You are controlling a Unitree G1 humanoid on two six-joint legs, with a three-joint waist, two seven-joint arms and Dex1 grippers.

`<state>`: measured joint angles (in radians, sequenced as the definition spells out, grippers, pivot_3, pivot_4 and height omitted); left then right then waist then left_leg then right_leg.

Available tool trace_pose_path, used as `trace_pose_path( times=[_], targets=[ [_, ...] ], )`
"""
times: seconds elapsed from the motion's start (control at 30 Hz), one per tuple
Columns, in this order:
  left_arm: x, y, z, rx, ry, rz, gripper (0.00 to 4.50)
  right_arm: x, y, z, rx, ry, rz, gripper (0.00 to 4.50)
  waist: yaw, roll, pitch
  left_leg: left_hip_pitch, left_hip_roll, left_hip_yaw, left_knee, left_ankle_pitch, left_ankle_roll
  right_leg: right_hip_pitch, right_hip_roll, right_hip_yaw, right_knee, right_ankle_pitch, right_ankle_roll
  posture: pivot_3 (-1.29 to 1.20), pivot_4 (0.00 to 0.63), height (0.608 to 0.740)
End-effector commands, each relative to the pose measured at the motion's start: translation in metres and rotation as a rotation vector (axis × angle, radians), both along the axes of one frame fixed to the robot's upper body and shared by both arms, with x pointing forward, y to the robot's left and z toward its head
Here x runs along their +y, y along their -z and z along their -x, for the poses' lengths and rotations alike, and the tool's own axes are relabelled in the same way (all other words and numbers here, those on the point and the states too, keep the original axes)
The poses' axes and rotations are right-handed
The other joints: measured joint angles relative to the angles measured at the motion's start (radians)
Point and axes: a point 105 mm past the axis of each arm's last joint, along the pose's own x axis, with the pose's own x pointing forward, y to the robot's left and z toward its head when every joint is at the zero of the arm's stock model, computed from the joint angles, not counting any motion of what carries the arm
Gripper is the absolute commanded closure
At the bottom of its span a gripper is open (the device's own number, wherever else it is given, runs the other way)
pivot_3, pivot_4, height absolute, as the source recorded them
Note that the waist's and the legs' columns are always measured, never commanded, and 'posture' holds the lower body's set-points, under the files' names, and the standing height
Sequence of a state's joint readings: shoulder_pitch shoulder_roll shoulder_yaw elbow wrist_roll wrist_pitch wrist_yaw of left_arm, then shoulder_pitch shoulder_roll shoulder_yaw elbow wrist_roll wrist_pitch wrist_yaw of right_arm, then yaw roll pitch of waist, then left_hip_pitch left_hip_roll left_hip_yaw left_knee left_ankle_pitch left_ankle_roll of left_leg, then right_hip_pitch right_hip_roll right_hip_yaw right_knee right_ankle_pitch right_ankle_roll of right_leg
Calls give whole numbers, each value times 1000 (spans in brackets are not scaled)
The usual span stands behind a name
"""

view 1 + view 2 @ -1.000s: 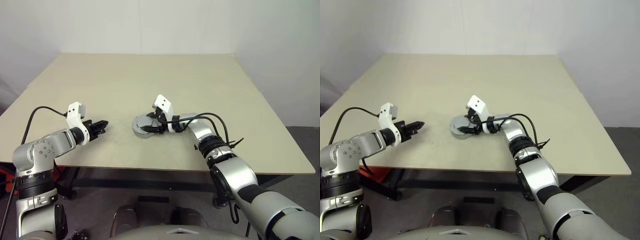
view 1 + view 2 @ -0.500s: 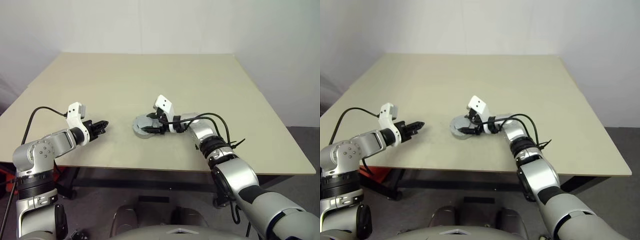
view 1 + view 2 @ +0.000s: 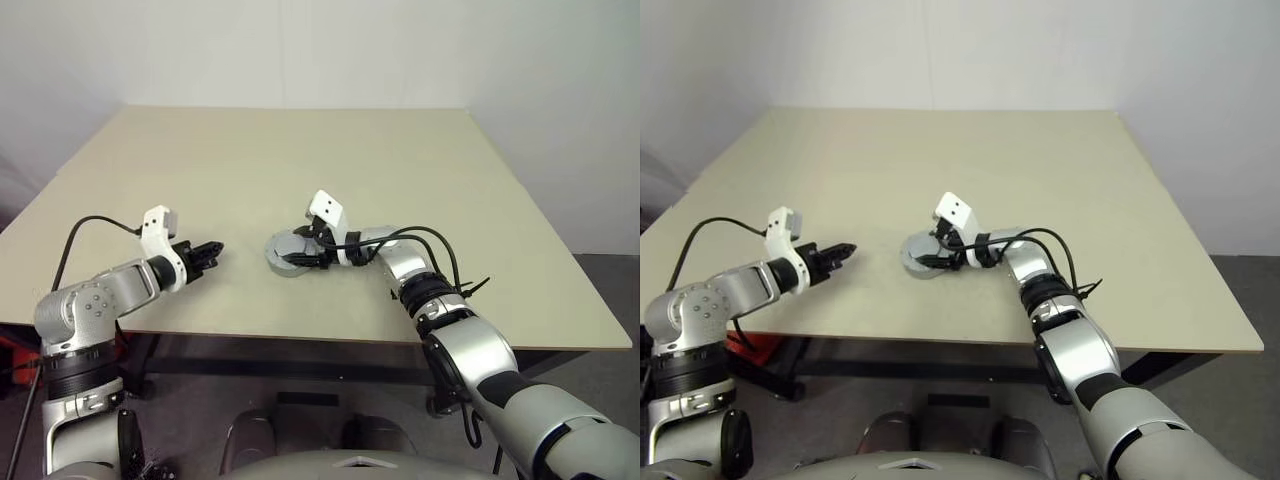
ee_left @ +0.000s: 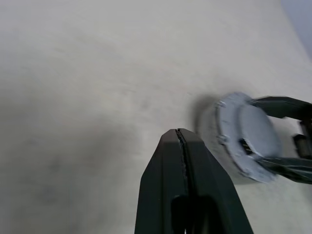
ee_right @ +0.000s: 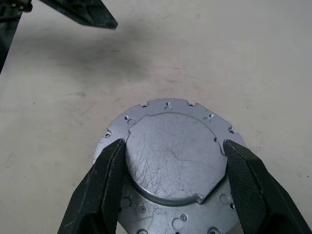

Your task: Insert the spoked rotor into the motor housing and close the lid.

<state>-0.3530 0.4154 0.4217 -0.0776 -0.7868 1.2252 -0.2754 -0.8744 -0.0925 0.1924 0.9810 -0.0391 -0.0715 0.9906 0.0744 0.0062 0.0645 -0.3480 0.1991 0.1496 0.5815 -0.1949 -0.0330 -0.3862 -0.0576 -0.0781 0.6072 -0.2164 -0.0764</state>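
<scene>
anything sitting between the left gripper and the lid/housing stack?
Nothing visible. Bare table lies between the shut left gripper and the lid. The right gripper already straddles the lid's raised centre from the far side.

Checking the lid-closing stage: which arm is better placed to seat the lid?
Right. The right gripper already straddles the lid, a finger on each side. The left gripper is shut, off to the side above bare table.

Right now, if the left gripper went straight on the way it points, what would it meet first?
Probably the lid, gripped by the right gripper. The shut left gripper points roughly at it over bare table; depth unclear.
</scene>
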Motion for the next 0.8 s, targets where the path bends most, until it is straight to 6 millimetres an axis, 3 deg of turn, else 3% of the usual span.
trace_pose_path(
  times=[0.03, 0.2, 0.4, 0.8],
  targets=[
    [-21, -19, -4, -71, 51, 16, 4500, -8, 18, 3, 23, -2, 88, 1419, 0, 0, 0, 0, 0, 0, 0, 0, 0, 0, 0, 0, 0, 0, 0, 0, 0, 740],
    [-43, -22, -13, -71, 80, 70, 4500, -9, 19, 4, 22, -7, 97, 1419, 0, 0, 0, 0, 0, 0, 0, 0, 0, 1, 0, 0, 0, 0, 0, 0, 0, 740],
    [-50, -21, -15, -61, 93, 101, 4500, -10, 20, 4, 21, -2, 100, 1419, -1, 0, 0, 0, 0, 0, 0, 0, 0, 0, 0, 0, 0, 0, 0, 0, 0, 740],
    [-79, -1, -27, 36, 109, 239, 4500, -9, 20, 5, 18, -6, 102, 1419, 1, 0, 0, 0, 0, 0, 0, 0, 0, 0, 0, 0, -1, 0, 0, 0, 0, 740]
  ],
)
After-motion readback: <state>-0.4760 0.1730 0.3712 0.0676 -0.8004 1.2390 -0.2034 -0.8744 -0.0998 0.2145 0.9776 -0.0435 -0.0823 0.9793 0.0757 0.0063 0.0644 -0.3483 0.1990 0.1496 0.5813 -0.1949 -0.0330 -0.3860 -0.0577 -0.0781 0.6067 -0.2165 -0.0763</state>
